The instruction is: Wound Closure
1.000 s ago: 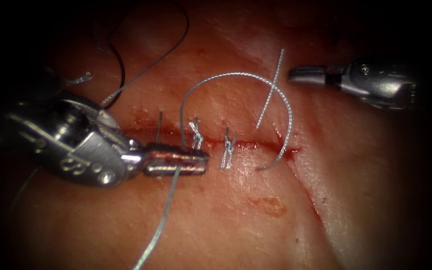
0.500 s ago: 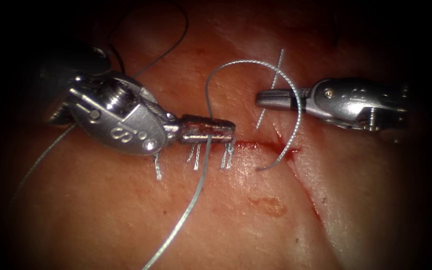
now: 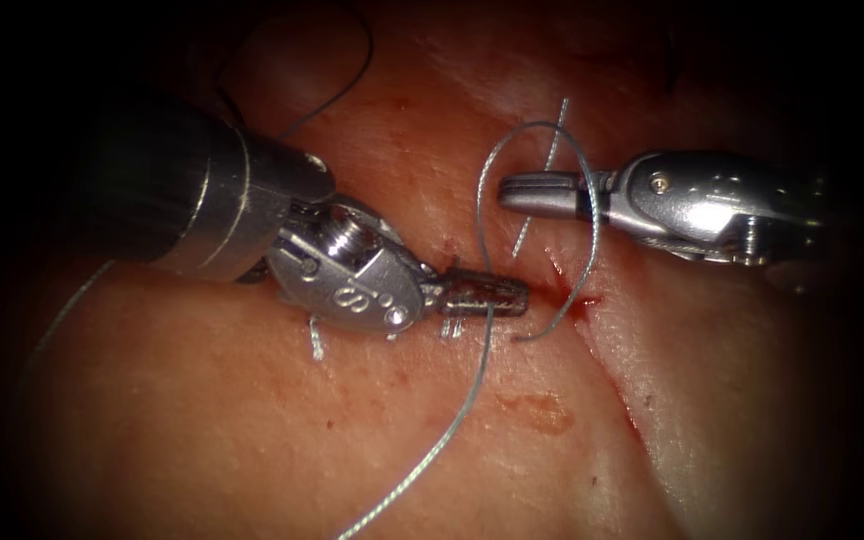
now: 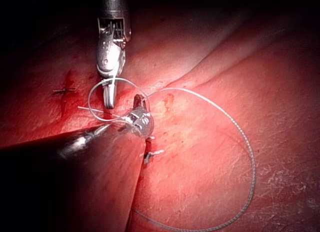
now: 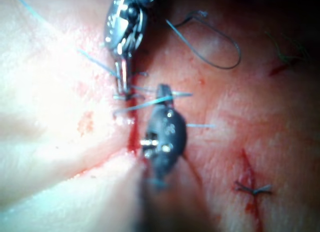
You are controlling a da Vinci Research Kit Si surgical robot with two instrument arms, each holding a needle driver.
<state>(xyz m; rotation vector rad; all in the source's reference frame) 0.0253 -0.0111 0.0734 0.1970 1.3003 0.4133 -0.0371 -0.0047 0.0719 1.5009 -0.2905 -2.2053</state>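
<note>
Silver thread (image 3: 482, 330) clenched in my left tool (image 3: 487, 296), now carried rightward along cut (image 3: 562, 296); loop narrower round closed, empty right tool (image 3: 522, 190). Needle unseen.

Two steel needle-driver tools are in the endoscope view: the left arm's silver wristed tool (image 3: 487, 295), its ridged jaws lying closed along the cut, and the right arm's silver wristed tool (image 3: 537, 192), its smooth jaws together.

One slab of pale pink pork-belly tissue (image 3: 252, 430) carries one long red horizontal cut (image 3: 562, 295).

One long strand of grey braided thread (image 3: 422, 460) forms one loop above the cut. One thinner dark strand (image 3: 337, 85) curls at the far edge.

Short whitish cut thread ends (image 3: 317, 345) hang below the left tool; at least three can be counted, the rest being hidden by the tool.

One orange-red stain of fluid (image 3: 542, 410) marks the tissue below the cut.
</note>
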